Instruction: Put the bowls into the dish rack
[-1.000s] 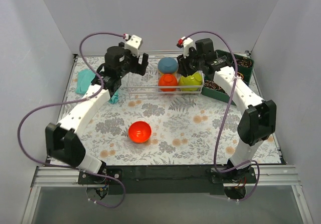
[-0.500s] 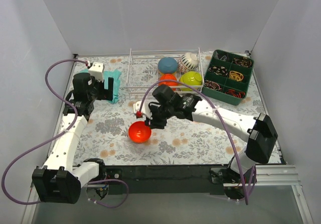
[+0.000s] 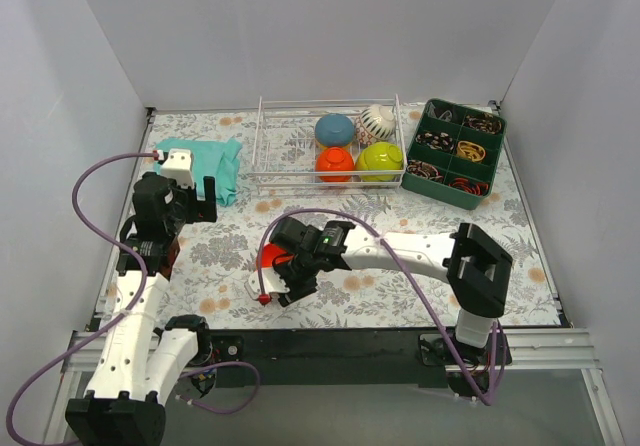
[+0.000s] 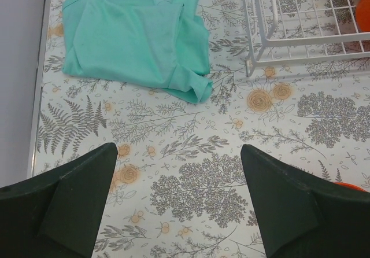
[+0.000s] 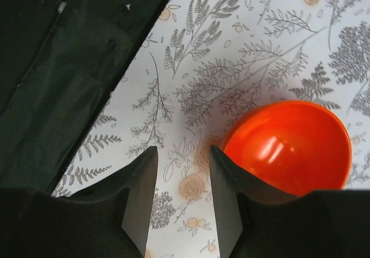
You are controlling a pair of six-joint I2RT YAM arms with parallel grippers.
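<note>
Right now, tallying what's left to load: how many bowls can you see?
5. In the dish rack: blue bowl, patterned white bowl, orange bowl, lime-green bowl. On the table by the right end effector: red bowl. More may be hidden, nested.

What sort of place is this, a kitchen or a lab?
Probably a robot lab's test cell: plain walls box in the table, two arms are bolted at its edge, bowls sit in a dish rack.

The table (image 3: pixel 400 236) has a flowery top. A white wire dish rack (image 3: pixel 285 144) sits at 12 o'clock. A dark green tray (image 3: pixel 445 194) sits at 2 o'clock, just beside the rack. A soft green cloth (image 3: pixel 222 166) lies at 10 o'clock. A red-orange bowl (image 5: pixel 289 148) sits open side up at 8 o'clock, near the middle.
</note>
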